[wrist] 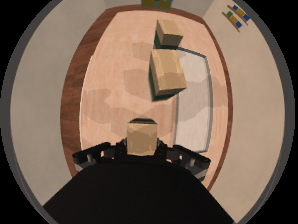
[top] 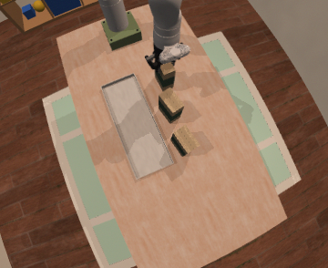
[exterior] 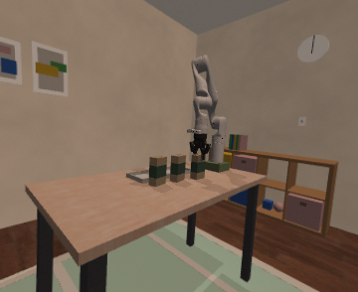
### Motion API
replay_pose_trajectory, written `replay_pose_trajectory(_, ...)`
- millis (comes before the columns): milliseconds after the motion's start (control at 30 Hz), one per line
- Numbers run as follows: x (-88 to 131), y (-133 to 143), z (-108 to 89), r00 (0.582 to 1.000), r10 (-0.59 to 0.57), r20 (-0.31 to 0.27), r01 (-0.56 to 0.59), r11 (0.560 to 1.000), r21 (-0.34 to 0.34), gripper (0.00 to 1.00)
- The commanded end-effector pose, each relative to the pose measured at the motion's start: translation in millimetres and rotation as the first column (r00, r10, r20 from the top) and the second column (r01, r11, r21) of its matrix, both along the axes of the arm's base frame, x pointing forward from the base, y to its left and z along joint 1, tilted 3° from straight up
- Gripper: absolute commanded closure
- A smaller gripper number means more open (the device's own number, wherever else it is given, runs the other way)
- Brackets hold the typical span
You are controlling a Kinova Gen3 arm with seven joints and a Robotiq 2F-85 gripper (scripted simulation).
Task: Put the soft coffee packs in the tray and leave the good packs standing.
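Note:
Three tan coffee packs with dark green bands stand in a row on the wooden table. The pack nearest the arm's base [top: 168,75] [exterior: 198,167] [wrist: 141,139] stands between my fingers. My gripper [top: 164,68] [exterior: 199,148] [wrist: 142,142] reaches down from above and is shut on its top part. The middle pack [top: 170,105] [exterior: 178,168] [wrist: 166,75] and the far pack [top: 185,140] [exterior: 157,171] [wrist: 169,34] stand apart from it. The long grey tray [top: 136,125] [exterior: 145,175] [wrist: 193,96] lies beside the row and holds nothing.
The arm's green base block [top: 121,32] [exterior: 218,166] stands at the table's end behind the row. A shelf with bins [exterior: 282,189] stands by the wall beyond the table. A pale green rug [top: 78,169] lies under the table.

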State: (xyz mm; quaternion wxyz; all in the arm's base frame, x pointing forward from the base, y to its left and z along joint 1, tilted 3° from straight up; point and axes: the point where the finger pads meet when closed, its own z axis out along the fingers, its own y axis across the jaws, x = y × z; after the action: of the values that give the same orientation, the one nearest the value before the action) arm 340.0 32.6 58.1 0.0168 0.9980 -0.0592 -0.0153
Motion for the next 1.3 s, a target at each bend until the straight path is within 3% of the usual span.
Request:
replay_pose_trajectory(0, -0.2, -0.1, -0.4, 1.000, 0.000, -0.001, 0.000, 1.000, 0.000, 0.77)
replay_pose_trajectory(1167, -0.2, -0.1, -0.4, 1.000, 0.000, -0.001, 0.000, 1.000, 0.000, 0.77)
replay_pose_trajectory(1200, -0.2, -0.1, -0.4, 1.000, 0.000, -0.001, 0.000, 1.000, 0.000, 0.19)
replay_pose_trajectory(1267, -0.2, -0.1, -0.4, 1.000, 0.000, -0.001, 0.000, 1.000, 0.000, 0.19)
